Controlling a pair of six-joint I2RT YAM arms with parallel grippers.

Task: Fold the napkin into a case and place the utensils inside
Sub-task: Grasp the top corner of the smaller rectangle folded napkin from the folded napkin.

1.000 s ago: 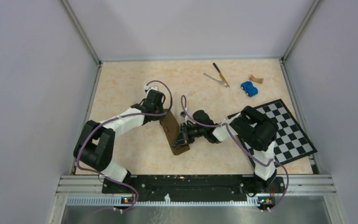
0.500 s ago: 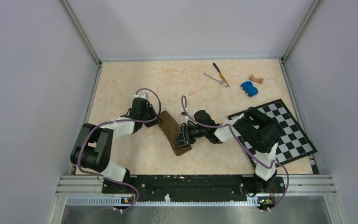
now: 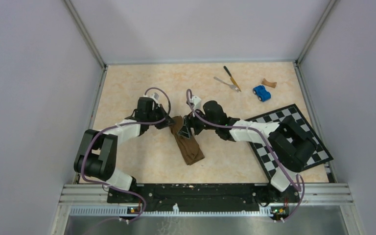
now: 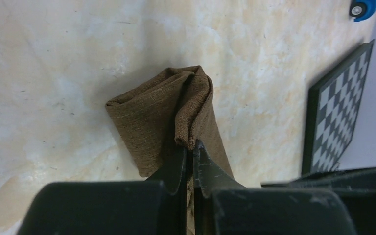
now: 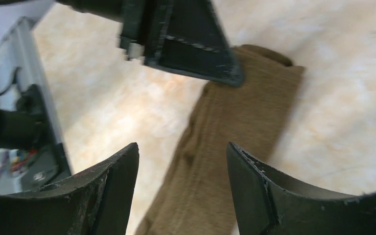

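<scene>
The folded napkin (image 3: 190,147) lies as a narrow strip on the tabletop (image 3: 127,88) — its far end pinched in the clenched left jaws, the right jaws spread open above it. Farther back: fork (image 3: 226,84), knife (image 3: 231,78).

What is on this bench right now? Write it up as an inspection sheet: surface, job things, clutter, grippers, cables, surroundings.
Surface: pale marbled tabletop, no spills seen.
Job's things: napkin folded into a long narrow strip at the centre; knife and fork lie together at the far side, outside the cloth.
Clutter: blue toy car, small brown piece, checkered board partly under the right arm.
Grippers: left gripper shut on the napkin's far end; right gripper open above the strip, holding nothing.
Cables: purple cables loop along both arms, clear of the cloth.
Surroundings: grey walls, metal rail at the near edge.
</scene>
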